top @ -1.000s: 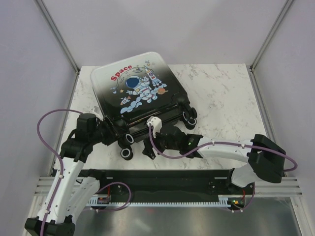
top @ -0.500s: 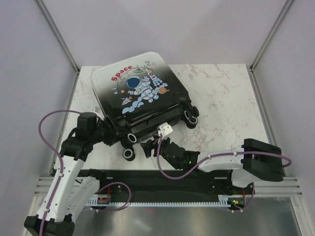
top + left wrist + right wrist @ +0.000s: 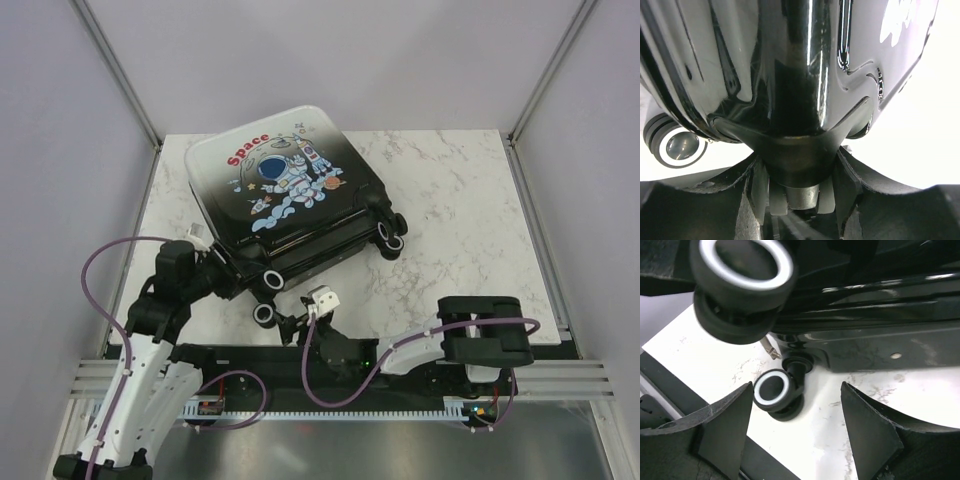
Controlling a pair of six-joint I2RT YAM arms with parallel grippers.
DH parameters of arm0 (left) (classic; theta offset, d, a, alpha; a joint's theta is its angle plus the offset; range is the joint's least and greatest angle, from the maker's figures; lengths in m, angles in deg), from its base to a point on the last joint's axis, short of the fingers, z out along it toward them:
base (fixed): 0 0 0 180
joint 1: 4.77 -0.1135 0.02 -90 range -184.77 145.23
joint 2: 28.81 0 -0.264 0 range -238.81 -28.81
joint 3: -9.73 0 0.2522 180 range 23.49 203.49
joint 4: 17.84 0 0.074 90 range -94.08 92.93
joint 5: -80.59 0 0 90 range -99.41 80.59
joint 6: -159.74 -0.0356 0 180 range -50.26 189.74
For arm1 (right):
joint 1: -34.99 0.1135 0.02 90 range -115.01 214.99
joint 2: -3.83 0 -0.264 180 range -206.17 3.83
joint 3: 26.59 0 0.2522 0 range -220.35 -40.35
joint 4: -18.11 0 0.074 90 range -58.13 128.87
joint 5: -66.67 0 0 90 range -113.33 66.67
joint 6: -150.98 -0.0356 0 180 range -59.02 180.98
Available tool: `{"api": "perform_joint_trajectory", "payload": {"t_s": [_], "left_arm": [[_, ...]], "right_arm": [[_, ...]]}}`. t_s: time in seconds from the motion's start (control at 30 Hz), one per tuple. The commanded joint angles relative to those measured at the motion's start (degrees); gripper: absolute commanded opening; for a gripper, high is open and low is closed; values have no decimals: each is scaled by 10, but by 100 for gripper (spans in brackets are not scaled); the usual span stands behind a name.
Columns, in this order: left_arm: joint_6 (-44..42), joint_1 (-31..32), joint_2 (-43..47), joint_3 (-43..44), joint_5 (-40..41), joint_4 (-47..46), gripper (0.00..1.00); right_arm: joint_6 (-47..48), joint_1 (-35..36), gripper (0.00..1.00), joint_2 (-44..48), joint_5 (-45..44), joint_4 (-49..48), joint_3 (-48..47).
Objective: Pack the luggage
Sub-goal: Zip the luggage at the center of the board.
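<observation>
While the luggage [image 3: 285, 190] is lying flat and closed on the table [image 3: 470, 200], print side up, the left claw [image 3: 224, 266] is reaching in at its near left corner. Seen from the left wrist, this claw [image 3: 796, 186] is clenching the black wheel mount [image 3: 800, 160] at that corner of the luggage [image 3: 790, 75]. The pale pads [image 3: 760, 192] are pressing on either side of the mount, and the glossy shell is rising straight ahead of the fingers. A wheel [image 3: 677, 145] is sitting just left of the claw, tucked under the shell.

Further right, the right claw [image 3: 293, 328] is hovering low by the near edge of the table, pointing at the wheeled end of the luggage and touching none of it. From the right wrist, this claw [image 3: 797, 400] is standing released, its fingers [image 3: 725, 425] spread wide with a wheel and bare marble showing between them. A near wheel [image 3: 742, 270] is looming above and left of the claw, a far wheel [image 3: 775, 392] is resting on the table just ahead of the left finger, and the dark edge of the luggage [image 3: 865, 340] is running across ahead of both fingers
</observation>
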State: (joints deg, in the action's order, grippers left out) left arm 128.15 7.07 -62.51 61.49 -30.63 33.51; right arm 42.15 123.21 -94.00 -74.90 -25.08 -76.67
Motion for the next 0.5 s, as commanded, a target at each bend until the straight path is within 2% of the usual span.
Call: {"api": "perform_joint_trajectory", "payload": {"t_s": [0.0,0.17,0.23,0.47], "left_arm": [[46,10,-13,-3,-59,-162,2],[51,10,-21,-15,-63,-187,2],[56,11,-21,-20,-66,-191,2],[81,11,-12,-34,-74,-196,2]], "right_arm": [[25,14,78,-71,-33,-83,-35],[48,14,79,-155,-39,-171,-80],[86,14,78,-188,-49,-195,-107],[112,-20,76,-257,-29,-242,-147]]}}
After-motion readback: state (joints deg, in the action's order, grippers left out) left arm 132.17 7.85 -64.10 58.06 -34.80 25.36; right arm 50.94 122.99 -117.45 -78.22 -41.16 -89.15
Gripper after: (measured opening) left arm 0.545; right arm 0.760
